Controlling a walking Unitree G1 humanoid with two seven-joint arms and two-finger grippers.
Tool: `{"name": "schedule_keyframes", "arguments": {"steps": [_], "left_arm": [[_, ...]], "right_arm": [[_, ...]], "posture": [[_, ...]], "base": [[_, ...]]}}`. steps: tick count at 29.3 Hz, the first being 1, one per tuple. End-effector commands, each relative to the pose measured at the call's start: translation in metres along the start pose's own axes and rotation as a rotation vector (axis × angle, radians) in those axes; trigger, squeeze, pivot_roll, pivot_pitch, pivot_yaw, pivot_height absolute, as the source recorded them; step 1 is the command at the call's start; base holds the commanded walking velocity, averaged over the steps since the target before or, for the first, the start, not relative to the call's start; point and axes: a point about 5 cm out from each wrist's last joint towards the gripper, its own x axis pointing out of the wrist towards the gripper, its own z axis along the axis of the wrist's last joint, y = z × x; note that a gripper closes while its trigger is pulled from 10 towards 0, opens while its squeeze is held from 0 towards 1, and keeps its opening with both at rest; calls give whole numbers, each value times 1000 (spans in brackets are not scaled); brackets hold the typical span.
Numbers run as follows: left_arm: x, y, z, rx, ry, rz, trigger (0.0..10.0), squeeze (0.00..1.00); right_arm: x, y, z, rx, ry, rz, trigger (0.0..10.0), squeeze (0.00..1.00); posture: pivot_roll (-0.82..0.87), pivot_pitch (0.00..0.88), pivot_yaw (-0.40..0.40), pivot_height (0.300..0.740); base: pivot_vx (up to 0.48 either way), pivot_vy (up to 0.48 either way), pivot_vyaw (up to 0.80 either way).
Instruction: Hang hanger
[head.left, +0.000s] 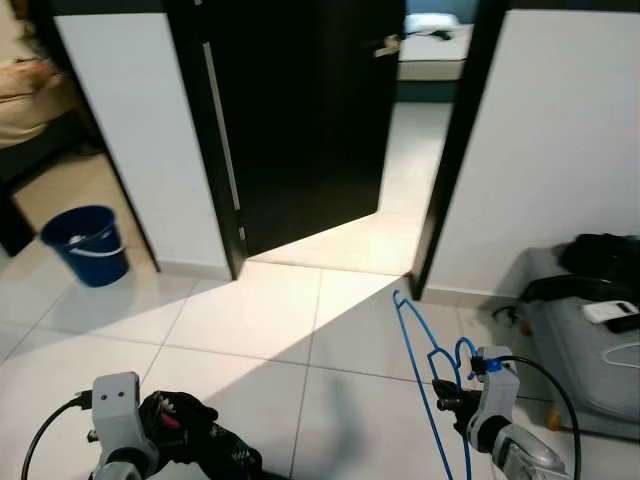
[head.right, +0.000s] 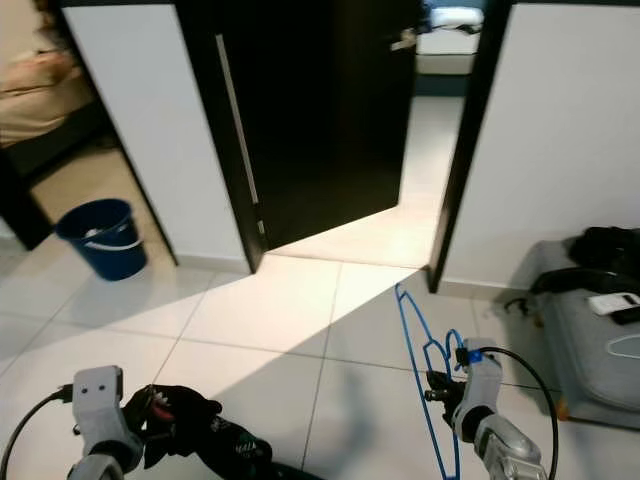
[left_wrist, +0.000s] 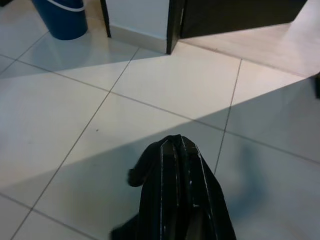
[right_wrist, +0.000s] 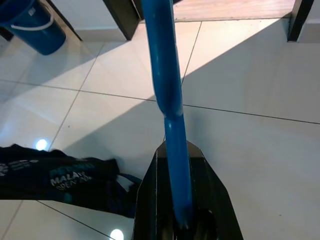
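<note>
1. right gripper (head.left: 452, 398): low at my right side, above the floor tiles. its fingers are clamped on the blue hanger; in the right wrist view the blue bar runs straight up from between the two black fingers (right_wrist: 150, 200).
2. hanger (head.left: 415, 345): thin blue wire, held in the air by my right gripper. its long side reaches forward and up toward the doorway, and its hook curls just beside the wrist.
3. left gripper (left_wrist: 182, 200): low at my left side, over the tiles. its fingers are pinched on a piece of black cloth (head.left: 195, 430) that bunches around them and trails down toward my body.
4. black cloth, further: in the right wrist view it carries pale lettering and lies dark against the floor.
5. floor (head.left: 250, 320): pale square tiles with a bright wedge of sunlight running from the doorway.
6. door (head.left: 300, 110): dark, standing ajar ahead of me, between two white wall panels (head.left: 130, 130).
7. bucket (head.left: 85, 243): dark blue with a white handle, on the floor to my left by the wall.
8. seat (head.left: 580, 340): grey, upholstered, standing on short wooden legs to my right, with black items on top.
9. bed (head.left: 435, 45): seen through the doorway in the far room.
</note>
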Motion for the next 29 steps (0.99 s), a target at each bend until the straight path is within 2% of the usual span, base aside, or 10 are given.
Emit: {"name": "schedule_keyframes", "arguments": {"steps": [1, 6, 7, 17, 20, 23, 24, 26, 28, 29], "left_arm": [[-1, 3, 2, 14, -13, 1, 10000, 0], [-1, 3, 8, 74, -51, -3, 10000, 0], [2, 7, 18, 44, -89, 15, 10000, 0], [10, 4, 46, 32, -181, -1, 10000, 0], [13, 2, 61, 28, -233, -9, 10000, 0], [20, -3, 93, 38, -339, -22, 10000, 0], [20, -3, 93, 38, -339, -22, 10000, 0], [21, -4, 105, 36, -375, -25, 10000, 0], [23, -7, 129, 41, -446, -29, 10000, 0], [24, -10, 152, 51, -513, -26, 10000, 0]], "right_arm": [[2, 4, -3, -2, 16, 15, 0, 0], [2, 4, -4, -2, 20, 18, 0, 0], [3, 5, -4, -2, 19, 21, 0, 0], [5, 9, 4, -17, -10, 47, 0, 0], [9, 8, 21, -35, -56, 51, 0, 0], [21, 13, 67, -96, -163, 95, 0, 0], [21, 13, 67, -96, -163, 95, 0, 0], [25, 17, 84, -121, -201, 116, 0, 0], [30, 29, 116, -187, -265, 176, 0, 0], [33, 43, 141, -252, -315, 241, 0, 0]], "posture": [[32, 0, -1, 740], [32, 0, -1, 740], [27, 0, 0, 740], [38, 0, -3, 740], [38, 0, -2, 740], [41, 0, -4, 740], [41, 0, -4, 740], [40, 0, -4, 740], [43, 0, -6, 740], [47, 0, -4, 740]], "base": [[0, 0, 650], [427, 0, 652], [480, 0, 656], [480, 0, 653], [480, 0, 650], [480, 0, 654], [480, 0, 656], [480, 0, 656], [480, 0, 650], [480, 0, 650]]}}
